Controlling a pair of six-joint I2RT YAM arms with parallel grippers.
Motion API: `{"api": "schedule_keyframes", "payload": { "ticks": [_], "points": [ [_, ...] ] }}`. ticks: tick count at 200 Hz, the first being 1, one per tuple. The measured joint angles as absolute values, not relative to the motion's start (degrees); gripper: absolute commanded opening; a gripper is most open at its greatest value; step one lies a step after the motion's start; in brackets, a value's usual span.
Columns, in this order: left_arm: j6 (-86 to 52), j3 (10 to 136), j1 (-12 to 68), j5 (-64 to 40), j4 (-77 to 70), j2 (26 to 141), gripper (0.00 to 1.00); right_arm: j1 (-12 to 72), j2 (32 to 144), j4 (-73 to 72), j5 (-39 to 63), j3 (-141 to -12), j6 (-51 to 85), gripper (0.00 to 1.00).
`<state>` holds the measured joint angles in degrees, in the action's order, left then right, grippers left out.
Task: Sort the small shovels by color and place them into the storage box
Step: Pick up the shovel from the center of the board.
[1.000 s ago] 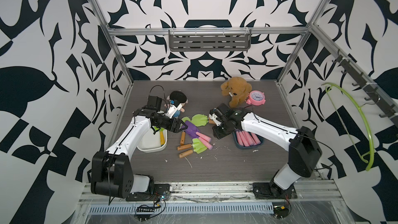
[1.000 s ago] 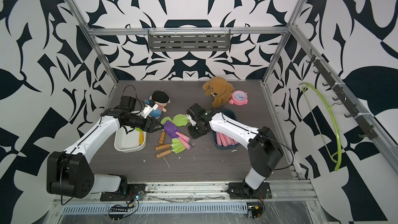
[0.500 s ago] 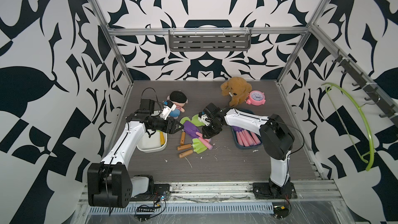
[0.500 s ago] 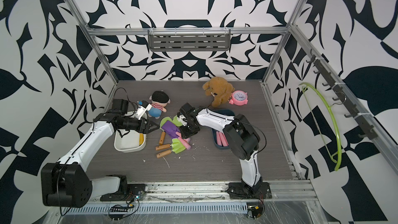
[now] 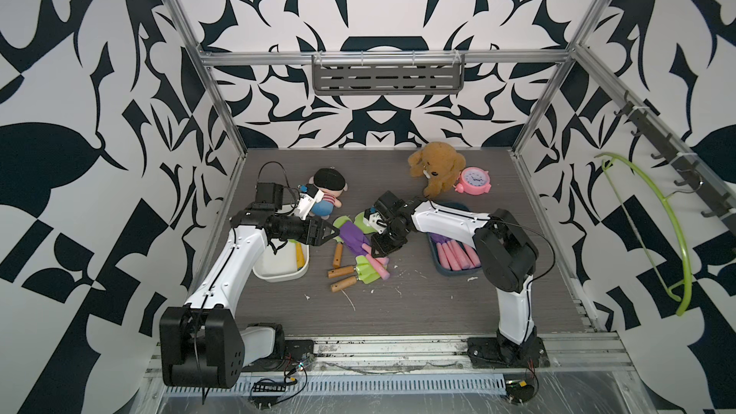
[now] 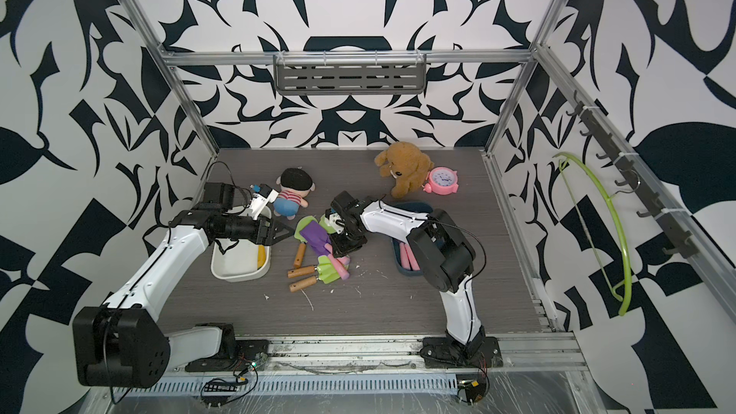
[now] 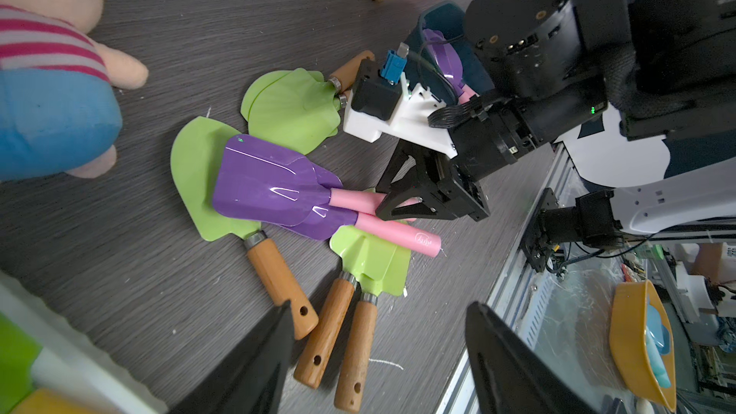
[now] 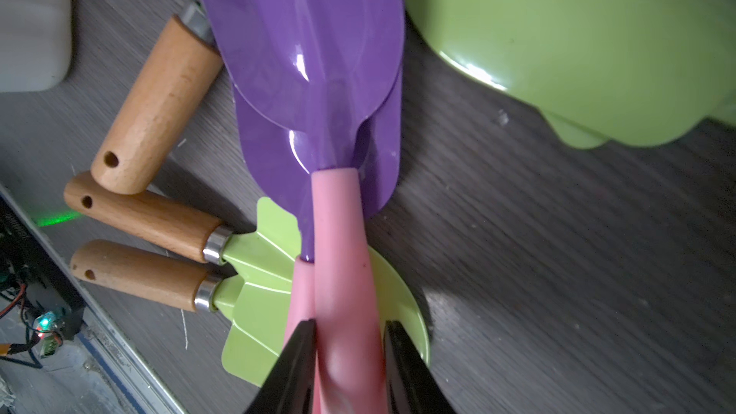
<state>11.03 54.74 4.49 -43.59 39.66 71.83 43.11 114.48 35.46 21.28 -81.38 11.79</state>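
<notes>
Purple's the colour in play here. Your right gripper (image 8: 348, 328) is clamped on the top purple shovel (image 8: 310, 53), with its black fingers (image 8: 296, 356) pressed to either side of the pink handle near its end. The shovel lies on the heap, stacked right on a second purple shovel (image 7: 318, 221). Both pink handles cross the green blades of two wooden-handled shovels (image 7: 370, 264). A third green shovel (image 7: 207, 177) sits under the purple blades, and two more green blades (image 7: 290, 109) lie stacked on the side of the heap toward the back edge. The whole heap is around the middle of the bench (image 5: 398, 312).

Your left gripper (image 7: 378, 312) is spread wide with nothing in it. It hangs by the corner of the white box (image 5: 278, 276) nearest the heap and points at the shovels. That box is toward the left edge and has a yellow-handled shovel (image 5: 299, 258) in it. The dark blue box (image 5: 450, 272) toward the right edge holds a row of pink-handled shovels (image 5: 454, 254).

Along the back edge you've got a striped plush doll (image 5: 324, 193), a brown teddy (image 5: 434, 165) and a pink alarm clock (image 5: 474, 180).
</notes>
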Motion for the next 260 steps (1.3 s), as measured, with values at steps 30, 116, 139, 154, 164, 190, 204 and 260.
{"api": "schedule_keyframes", "payload": {
  "ticks": [30,116,139,154,164,190,204,260],
  "points": [
    [10.85,54.72,4.45,-43.88,39.66,71.83,0.75,43.11,114.48,35.22,21.50,-81.38,11.62,0.24],
    [10.50,54.72,4.45,-43.99,39.33,71.83,0.75,43.11,113.03,34.76,20.84,-80.34,11.94,0.00],
    [10.48,54.72,4.45,-44.10,38.83,71.83,0.75,43.13,109.27,34.06,20.29,-77.97,13.06,0.00],
    [10.31,54.72,4.43,-44.49,38.59,71.83,0.75,43.20,106.30,33.32,19.99,-76.51,13.96,0.00],
    [10.11,54.72,4.43,-44.88,38.39,71.83,0.75,43.20,104.73,32.84,19.77,-75.94,14.59,0.00],
    [8.05,54.59,4.40,-46.44,37.01,71.96,0.75,43.55,101.10,30.26,18.72,-74.00,16.45,0.00],
    [5.26,53.47,4.40,-47.77,34.65,72.14,0.75,44.18,99.02,28.23,17.63,-71.99,18.02,0.00],
    [-10.96,50.54,4.38,-50.83,24.14,78.39,0.69,51.24,94.02,21.23,11.09,-67.79,23.07,0.00]
  ]
}}
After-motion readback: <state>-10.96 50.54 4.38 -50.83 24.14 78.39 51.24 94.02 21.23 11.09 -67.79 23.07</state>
